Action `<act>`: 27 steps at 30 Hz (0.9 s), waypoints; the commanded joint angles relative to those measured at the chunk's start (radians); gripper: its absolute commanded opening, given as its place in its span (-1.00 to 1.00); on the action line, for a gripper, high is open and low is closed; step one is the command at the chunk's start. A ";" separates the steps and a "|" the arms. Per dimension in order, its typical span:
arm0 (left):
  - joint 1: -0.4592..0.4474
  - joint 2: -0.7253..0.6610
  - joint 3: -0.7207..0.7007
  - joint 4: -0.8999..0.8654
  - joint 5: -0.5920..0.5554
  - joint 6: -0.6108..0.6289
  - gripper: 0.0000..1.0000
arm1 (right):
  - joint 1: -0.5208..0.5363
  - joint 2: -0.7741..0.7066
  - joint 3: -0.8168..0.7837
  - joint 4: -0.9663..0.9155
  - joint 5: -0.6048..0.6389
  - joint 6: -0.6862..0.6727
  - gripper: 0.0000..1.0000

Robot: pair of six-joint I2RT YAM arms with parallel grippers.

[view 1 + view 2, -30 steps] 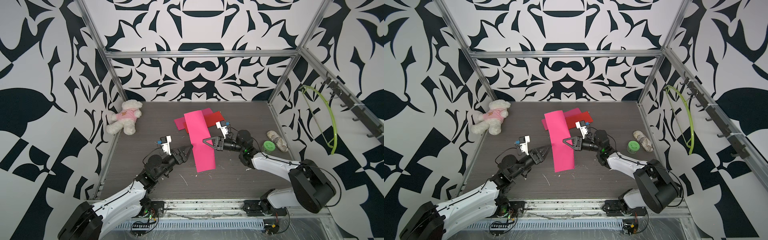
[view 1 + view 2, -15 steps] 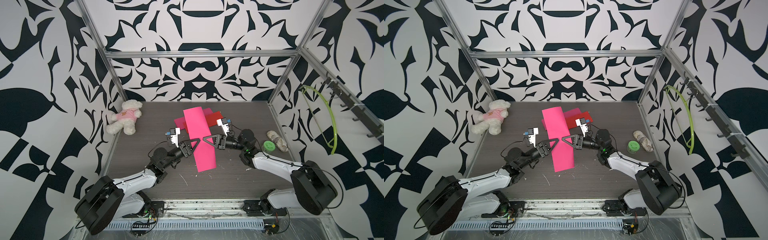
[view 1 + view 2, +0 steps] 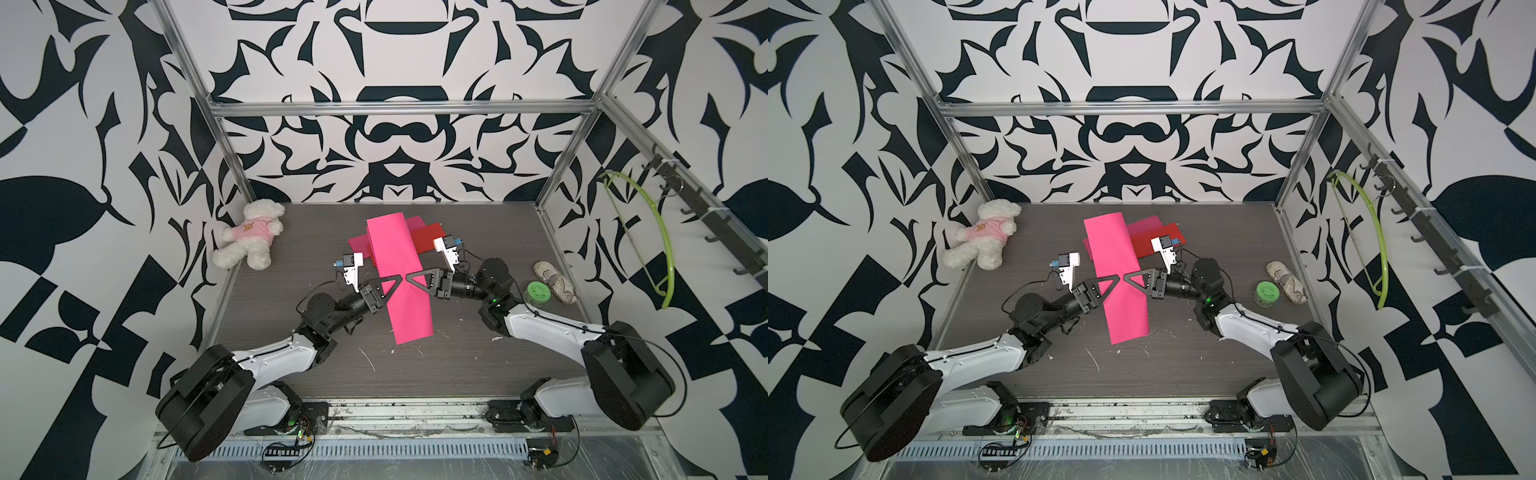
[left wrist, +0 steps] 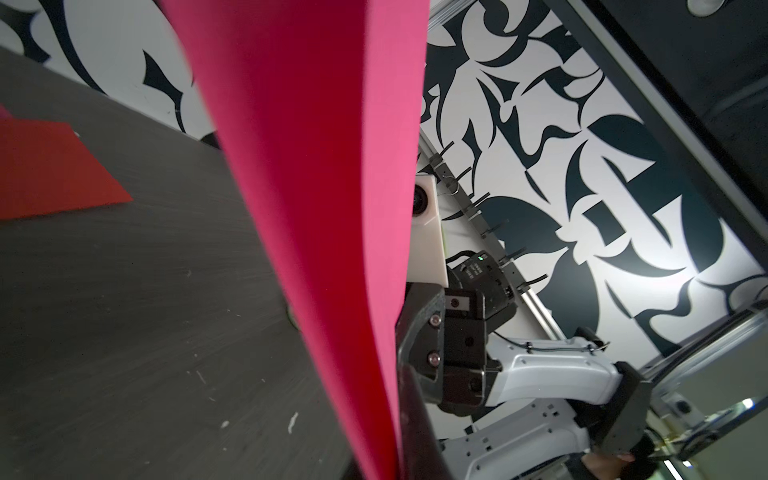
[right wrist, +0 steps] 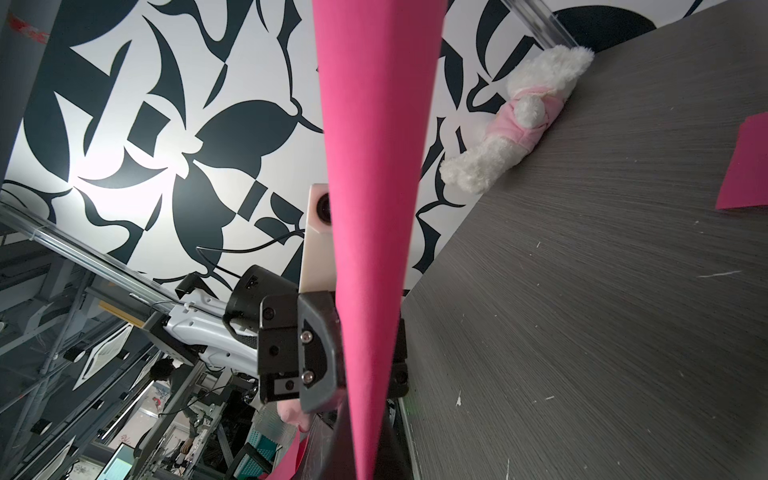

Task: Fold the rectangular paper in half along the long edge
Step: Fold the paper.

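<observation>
The left fingers (image 3: 395, 279) have swung in from beside the sheet and closed, and now pinch the left long edge of the pink paper (image 3: 398, 257) at about mid-length, where a second ago they stood wide open and clear of it. The right fingers (image 3: 411, 277) are unchanged, clamped tight on the opposite long edge. In both top views the two sets of tips nearly meet over the middle of the sheet. The left wrist view shows the pink paper (image 4: 324, 166) running edge-on into the closed fingers, and the right wrist view shows the same. The sheet lies lengthwise down the middle of the table (image 3: 457, 361). Its far end overlaps the red sheets (image 3: 428, 237) and its near end seems raised a little off the surface. A white teddy bear (image 3: 249, 235) in a pink shirt lies at the far left corner, well apart.
</observation>
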 commanded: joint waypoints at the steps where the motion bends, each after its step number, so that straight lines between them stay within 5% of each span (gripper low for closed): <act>1: 0.000 0.006 0.018 0.041 0.029 0.007 -1.00 | 0.002 -0.046 0.036 0.031 0.000 -0.018 -1.00; 4: 0.002 -0.001 0.005 0.032 0.021 0.016 -1.00 | 0.003 -0.064 0.033 0.003 0.018 -0.030 -0.98; 9: 0.002 0.006 0.005 0.027 0.027 0.024 -1.00 | 0.000 -0.087 0.035 -0.014 0.040 -0.023 -0.23; 12: 0.002 0.015 0.011 0.025 0.030 0.030 -1.00 | -0.002 -0.100 0.038 -0.014 0.048 -0.019 -0.02; 14: 0.002 0.017 0.009 0.025 0.029 0.030 -1.00 | -0.004 -0.110 0.039 -0.017 0.057 -0.022 -0.15; 17: 0.003 0.015 0.006 0.027 0.028 0.032 -1.00 | -0.007 -0.124 0.043 -0.039 0.068 -0.041 -0.94; 20: 0.005 0.012 0.004 0.027 0.030 0.031 -1.00 | -0.008 -0.134 0.057 -0.104 0.090 -0.078 -1.00; 22: 0.005 0.015 0.005 0.027 0.037 0.033 -1.00 | -0.011 -0.143 0.064 -0.151 0.127 -0.104 -0.45; 24: 0.005 0.020 0.005 0.026 0.037 0.031 -1.00 | -0.012 -0.146 0.068 -0.163 0.156 -0.119 -0.22; 26: 0.006 0.020 0.005 0.027 0.033 0.028 -1.00 | -0.019 -0.141 0.077 -0.157 0.170 -0.113 -0.47; 27: 0.006 0.019 0.007 0.031 0.032 0.025 -1.00 | -0.025 -0.135 0.082 -0.147 0.176 -0.104 -0.92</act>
